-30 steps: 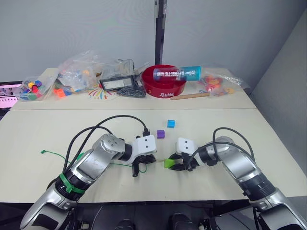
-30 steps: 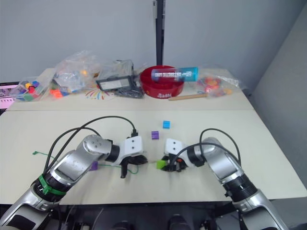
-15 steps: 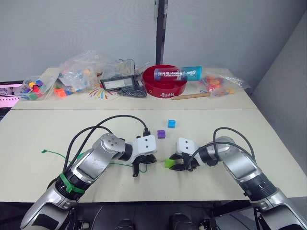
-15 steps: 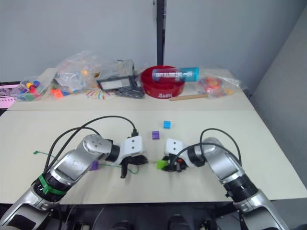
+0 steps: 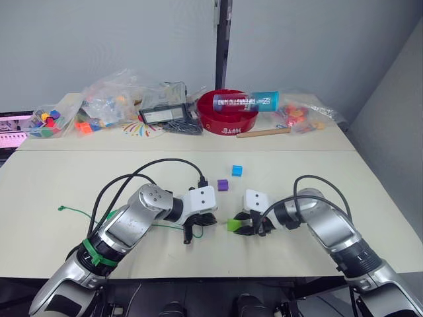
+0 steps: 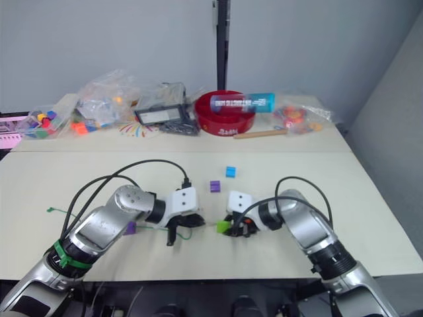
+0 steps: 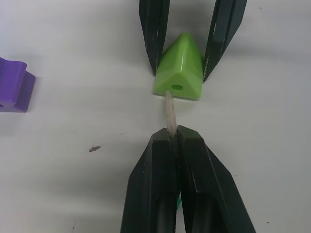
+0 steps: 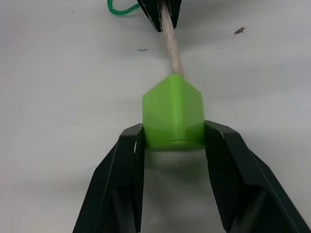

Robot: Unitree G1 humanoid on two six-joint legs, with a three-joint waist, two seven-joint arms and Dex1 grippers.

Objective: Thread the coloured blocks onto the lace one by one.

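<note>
We are pinching the lace's (image 7: 170, 112) stiff, rough tan tip between our left gripper's (image 7: 173, 133) pressed-together black fingers, and most of the thin green cord is running hidden under that arm, showing again as a knotted tail far out past the elbow. Our right gripper (image 8: 173, 138) is clamping the smooth, glossy lime green block (image 8: 173, 112) by two opposite sides, edge up. The tip is touching the block just beside its round hole, though we cannot tell whether it is entering; a purple block (image 7: 14, 86) is lying off to the left gripper's side.
</note>
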